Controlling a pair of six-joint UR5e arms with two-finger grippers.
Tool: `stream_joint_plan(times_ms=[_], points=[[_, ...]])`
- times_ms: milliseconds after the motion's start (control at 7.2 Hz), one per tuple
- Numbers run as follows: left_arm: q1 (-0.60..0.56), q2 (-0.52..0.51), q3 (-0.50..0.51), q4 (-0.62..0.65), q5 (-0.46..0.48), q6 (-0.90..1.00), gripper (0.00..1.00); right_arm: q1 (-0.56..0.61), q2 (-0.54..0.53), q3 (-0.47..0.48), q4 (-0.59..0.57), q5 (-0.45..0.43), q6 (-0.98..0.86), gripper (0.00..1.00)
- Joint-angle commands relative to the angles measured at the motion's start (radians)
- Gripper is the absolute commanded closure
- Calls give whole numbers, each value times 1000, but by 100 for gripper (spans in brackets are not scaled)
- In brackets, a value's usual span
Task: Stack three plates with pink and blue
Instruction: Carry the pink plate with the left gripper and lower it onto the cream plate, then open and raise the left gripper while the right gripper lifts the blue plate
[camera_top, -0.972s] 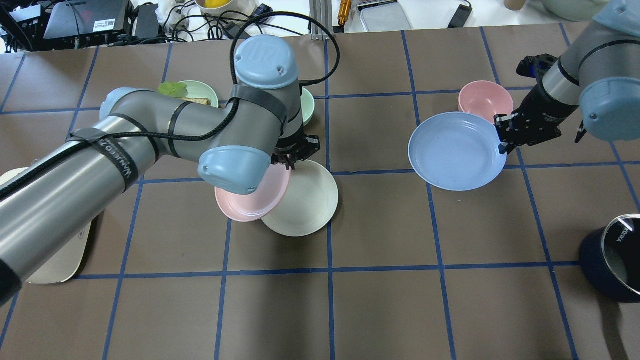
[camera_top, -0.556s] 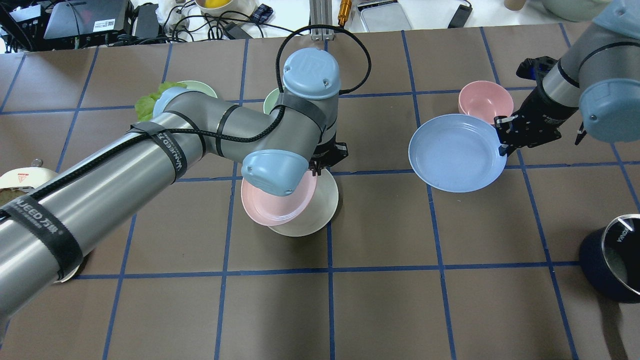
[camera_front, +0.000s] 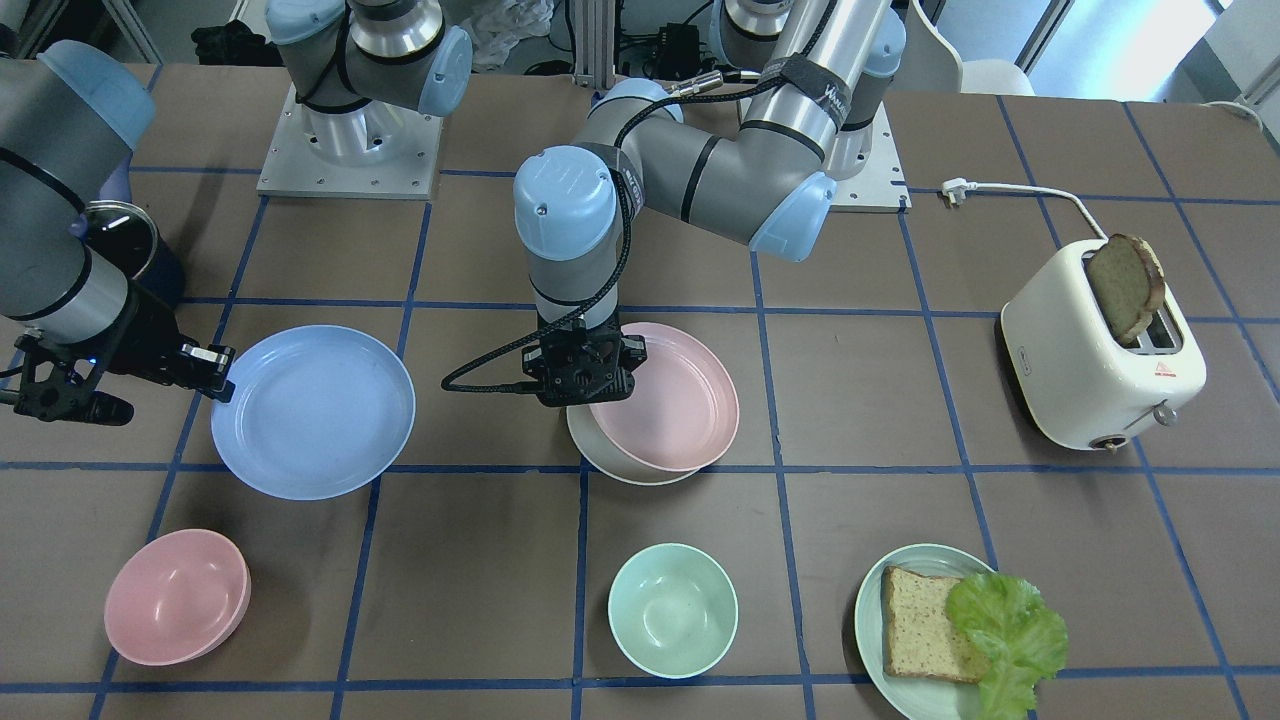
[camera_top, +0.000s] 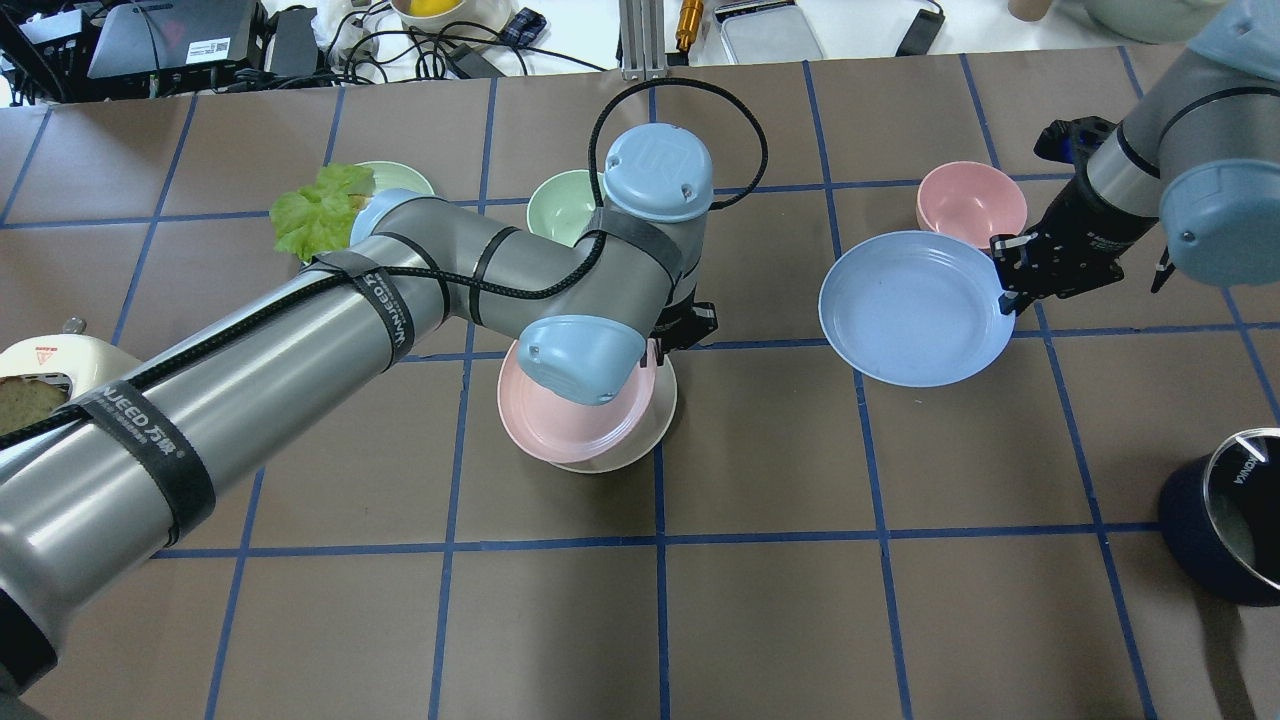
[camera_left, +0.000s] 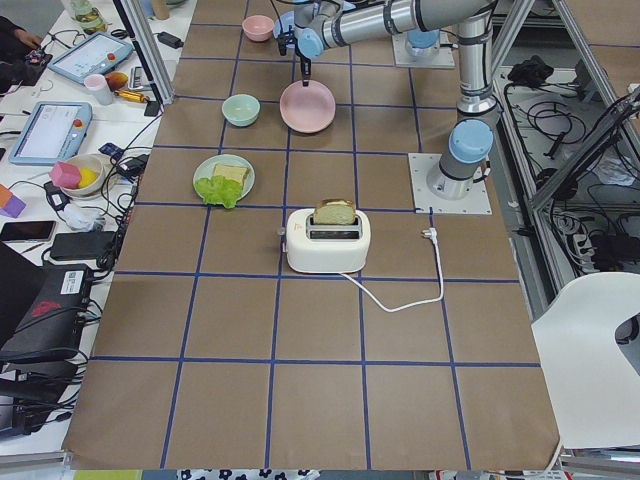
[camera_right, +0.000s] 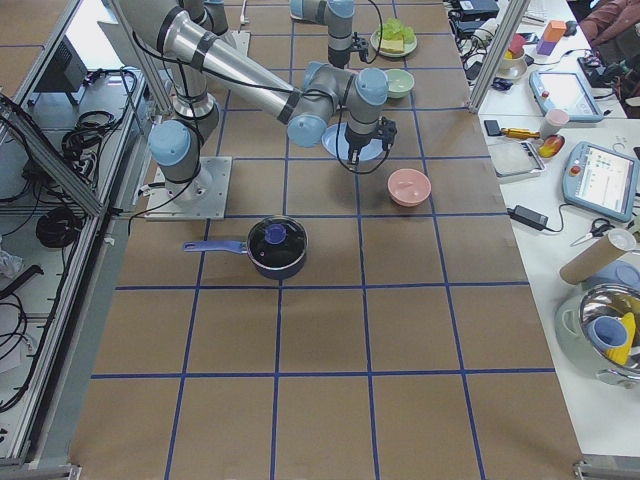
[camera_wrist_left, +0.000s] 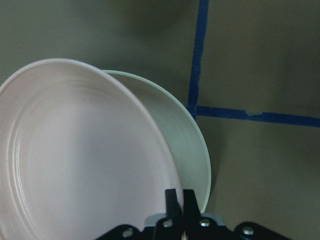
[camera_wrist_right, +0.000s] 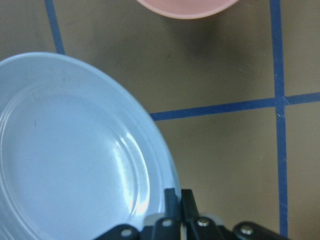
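Observation:
My left gripper (camera_front: 590, 395) is shut on the rim of the pale pink plate (camera_front: 670, 400). It holds that plate over the cream-white plate (camera_front: 600, 455), which shows only as a crescent. In the left wrist view the pink plate (camera_wrist_left: 85, 165) covers most of the cream plate (camera_wrist_left: 187, 150). I cannot tell if they touch. My right gripper (camera_top: 1005, 290) is shut on the near-right rim of the light blue plate (camera_top: 915, 310), one grid square to the right. The right wrist view shows the gripper (camera_wrist_right: 177, 200) pinching the blue rim (camera_wrist_right: 65, 165).
A pink bowl (camera_top: 970, 200) sits just behind the blue plate. A mint bowl (camera_top: 560, 205) and a mint plate with bread and lettuce (camera_front: 950, 630) lie beyond the stack. A toaster (camera_front: 1100, 350) stands at the robot's left and a dark pot (camera_top: 1225, 530) at its right.
My left arm has carried the pink plate to the right, from half overlapping the cream plate to almost covering it. The right gripper and blue plate have barely moved.

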Motion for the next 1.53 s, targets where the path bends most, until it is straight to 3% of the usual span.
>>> stream_joint_plan(times_ms=[0, 278, 417, 556, 833, 1250, 1389], points=[[5, 37, 8, 5, -6, 2, 0, 1, -10, -3, 2, -6, 5, 100], [51, 70, 30, -58, -54, 44, 0, 14, -22, -9, 22, -1, 17, 100], [96, 108, 42, -161, -57, 161, 0, 32, -35, -8, 29, 6, 40, 100], [162, 151, 68, -302, -57, 253, 0, 76, -35, 2, 34, 11, 145, 100], [215, 238, 88, -417, -55, 317, 0, 171, -82, 54, 20, 78, 301, 100], [298, 306, 146, -454, -97, 332, 0, 412, -70, 156, -333, 68, 617, 100], [309, 321, 145, -474, -94, 332, 0, 478, -55, 172, -372, 68, 682, 100]])
